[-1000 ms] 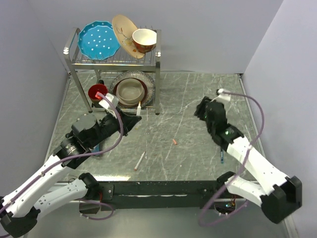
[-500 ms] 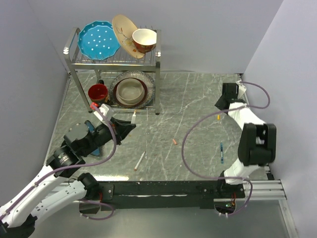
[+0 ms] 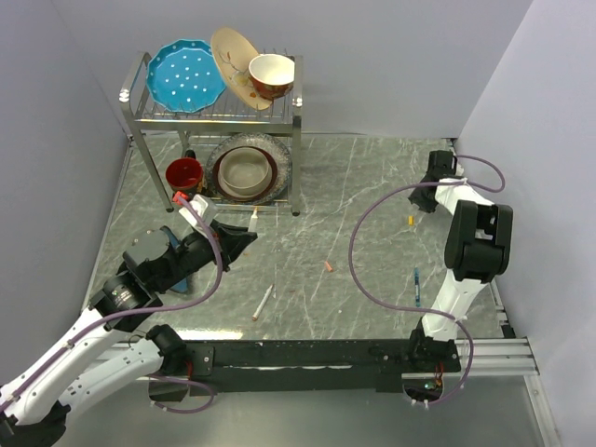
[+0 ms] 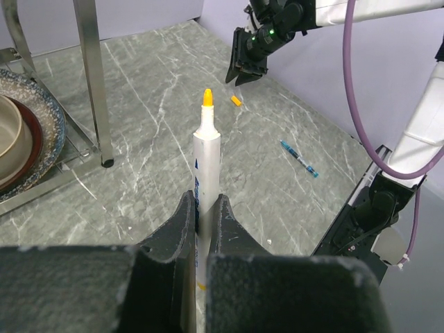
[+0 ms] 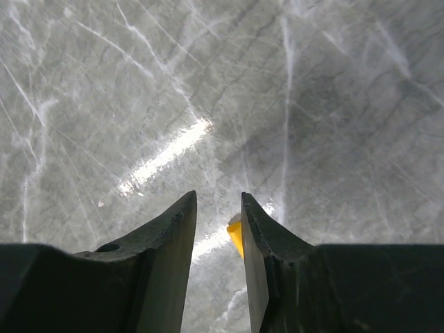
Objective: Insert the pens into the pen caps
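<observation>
Basically yellow cap (image 5: 235,234) lies just under right gripper (image 5: 218,197), fingers slightly parted and empty, nearer one finger; left gripper (image 4: 204,202) clamps white pen (image 4: 206,149).

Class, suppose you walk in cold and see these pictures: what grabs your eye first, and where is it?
First, the left hand clamped on a white pen, its yellow tip pointing out over the grey table. Next, the right hand at the table's far right, jaws apart just above a small yellow cap. Behind, on the far left, a metal rack with a bright blue plate.
</observation>
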